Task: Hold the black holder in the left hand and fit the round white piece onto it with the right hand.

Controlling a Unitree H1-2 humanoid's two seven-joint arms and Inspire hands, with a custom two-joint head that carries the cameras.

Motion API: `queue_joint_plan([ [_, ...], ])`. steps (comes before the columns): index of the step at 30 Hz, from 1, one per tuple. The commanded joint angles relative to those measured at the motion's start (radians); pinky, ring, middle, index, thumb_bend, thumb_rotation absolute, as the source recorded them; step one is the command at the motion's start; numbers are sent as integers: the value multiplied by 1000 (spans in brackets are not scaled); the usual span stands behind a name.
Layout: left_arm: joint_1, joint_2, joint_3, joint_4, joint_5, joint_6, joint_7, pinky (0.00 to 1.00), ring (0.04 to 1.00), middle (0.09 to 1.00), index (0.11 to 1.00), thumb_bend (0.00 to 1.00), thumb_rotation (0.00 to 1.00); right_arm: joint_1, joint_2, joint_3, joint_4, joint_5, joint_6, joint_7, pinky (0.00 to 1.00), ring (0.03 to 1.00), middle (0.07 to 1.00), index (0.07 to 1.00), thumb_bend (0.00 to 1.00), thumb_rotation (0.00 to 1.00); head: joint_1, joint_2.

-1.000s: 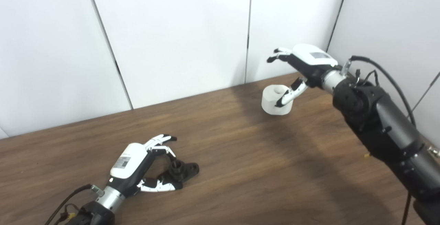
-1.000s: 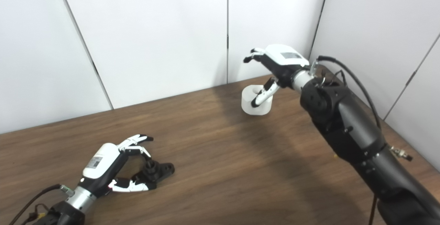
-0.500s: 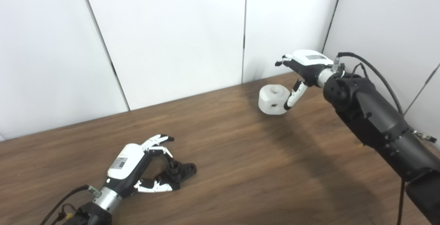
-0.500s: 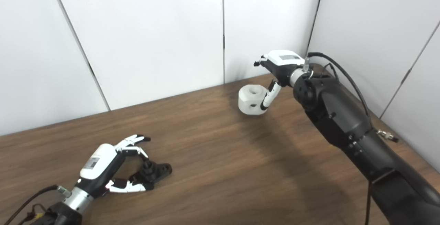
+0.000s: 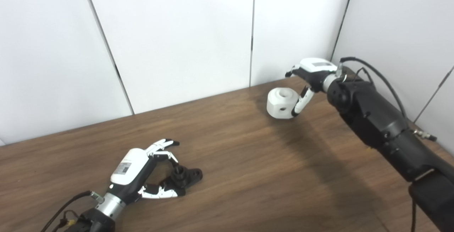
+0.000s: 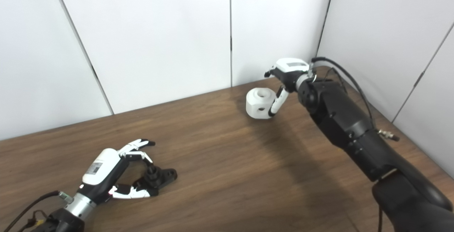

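Since a second ago my right arm had shifted only a little and the white piece (image 5: 282, 103) had turned, showing a side hole. Surface was a dark wood table (image 5: 248, 168) boxed in by white wall panels (image 5: 177, 37). Piece: chunky round white block, hole on top. My right hand (image 5: 308, 77) was spread, thumb against it. Black holder (image 5: 184, 178) lay front-left on the table; my left hand (image 5: 142, 170) cupped around it, fingers apart.
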Motion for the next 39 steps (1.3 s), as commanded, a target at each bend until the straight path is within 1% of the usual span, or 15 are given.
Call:
queue_joint_plan([
  [1,72,30,-30,70,22,12,-48,719,905,868,488,523,71,-69,-21,-7,-1,-14,-11,-27,942,956,957,859,943,247,2,5],
  [4,73,29,-30,69,22,12,-47,717,902,867,488,523,71,-71,-17,-3,13,-5,-23,-32,921,947,947,832,950,252,7,8],
  [11,72,30,-33,69,20,12,-41,710,900,866,488,522,72,-69,-1,-1,40,17,-40,-52,924,946,933,794,954,226,9,9],
  [16,76,33,-27,61,17,12,-49,709,902,868,488,523,71,-67,4,5,59,21,-55,-62,938,943,918,759,927,222,12,14],
  [19,78,34,-26,60,24,12,-52,710,902,870,488,522,72,-61,6,-1,60,28,-69,-75,941,946,901,698,907,206,11,16],
  [21,80,33,-24,59,26,12,-57,722,909,875,488,522,72,-59,5,-2,65,29,-80,-85,933,937,885,641,886,193,11,16],
  [25,83,35,-23,52,23,12,-53,718,901,869,488,523,70,-52,2,-5,69,39,-96,-107,906,913,857,583,867,176,13,20],
  [26,85,35,-21,50,24,12,-54,716,901,871,488,523,70,-50,2,-6,64,41,-94,-105,922,907,846,544,736,153,18,25],
  [27,86,36,-20,48,24,12,-55,715,901,871,488,523,70,-48,1,-7,61,42,-92,-104,929,905,843,517,633,148,18,25],
  [28,87,36,-17,46,24,12,-59,714,902,872,488,523,71,-46,2,-9,59,43,-93,-107,934,896,834,498,560,144,19,27],
  [29,88,37,-15,45,23,12,-63,714,902,872,488,523,71,-44,2,-11,60,45,-99,-114,934,896,834,498,560,144,20,29],
  [30,89,37,-14,45,25,12,-67,717,903,874,488,523,71,-41,3,-16,62,48,-110,-131,928,886,823,491,539,141,20,29],
  [32,90,37,-10,43,26,12,-74,719,904,874,488,523,72,-33,6,-23,62,48,-127,-172,883,848,783,485,527,136,22,31],
  [33,90,37,-9,42,26,12,-76,719,904,874,488,522,72,-31,8,-25,61,46,-129,-185,877,842,773,483,526,135,22,31],
  [39,96,34,5,35,26,12,-84,724,905,876,488,523,72,-29,6,-25,44,39,-148,-223,880,833,747,482,524,133,26,37],
])
